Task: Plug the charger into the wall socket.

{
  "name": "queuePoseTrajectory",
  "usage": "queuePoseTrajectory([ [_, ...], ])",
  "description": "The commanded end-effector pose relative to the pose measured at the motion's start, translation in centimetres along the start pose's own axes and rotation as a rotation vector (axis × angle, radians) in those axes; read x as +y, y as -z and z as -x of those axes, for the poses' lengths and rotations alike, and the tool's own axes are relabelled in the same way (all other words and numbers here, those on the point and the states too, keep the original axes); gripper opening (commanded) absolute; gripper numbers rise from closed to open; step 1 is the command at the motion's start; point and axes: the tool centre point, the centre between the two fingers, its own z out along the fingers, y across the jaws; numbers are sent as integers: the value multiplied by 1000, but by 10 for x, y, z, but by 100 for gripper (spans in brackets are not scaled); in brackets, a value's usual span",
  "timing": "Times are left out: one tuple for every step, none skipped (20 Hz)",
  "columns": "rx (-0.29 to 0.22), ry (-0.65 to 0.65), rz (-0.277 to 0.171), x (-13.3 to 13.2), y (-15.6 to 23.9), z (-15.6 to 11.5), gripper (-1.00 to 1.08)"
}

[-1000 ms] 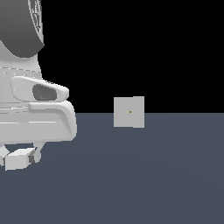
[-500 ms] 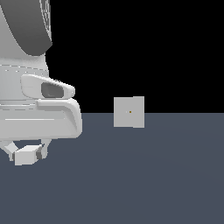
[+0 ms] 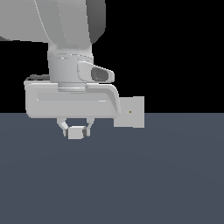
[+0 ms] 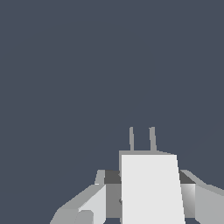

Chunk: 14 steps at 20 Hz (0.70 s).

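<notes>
Fingers clamped on the charger, one on each side of the white block; gripper points down with the block held clear above the dark grey floor. In the wrist view the charger fills the space between the fingers, two thin prongs projecting from its far end. Wall socket stands upright farther back, toward the exterior view's right of the gripper, its left edge hidden behind the hand's body. Charger and socket are apart.
</notes>
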Motion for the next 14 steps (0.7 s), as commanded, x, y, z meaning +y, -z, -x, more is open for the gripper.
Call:
queuePoseTrajectory([
  [1, -72, 17, 32, 10, -15, -100],
  [1, -99, 23, 45, 14, -20, -100],
  [1, -125, 30, 56, 18, -25, -100],
  [1, -150, 36, 68, 22, -29, -100],
  [1, -172, 42, 78, 25, -32, -100],
  [1, -193, 47, 88, 28, -35, -100],
  [1, -211, 52, 96, 31, -37, -100],
  [1, -227, 56, 104, 33, -39, -100],
  [1, -240, 59, 110, 36, -41, -100],
  [1, -251, 62, 116, 37, -42, -100],
  [1, -260, 65, 120, 39, -43, -100],
  [1, -266, 67, 123, 40, -44, -100],
  [1, -270, 68, 124, 40, -44, -100],
  [1, -271, 68, 125, 40, -44, -100],
])
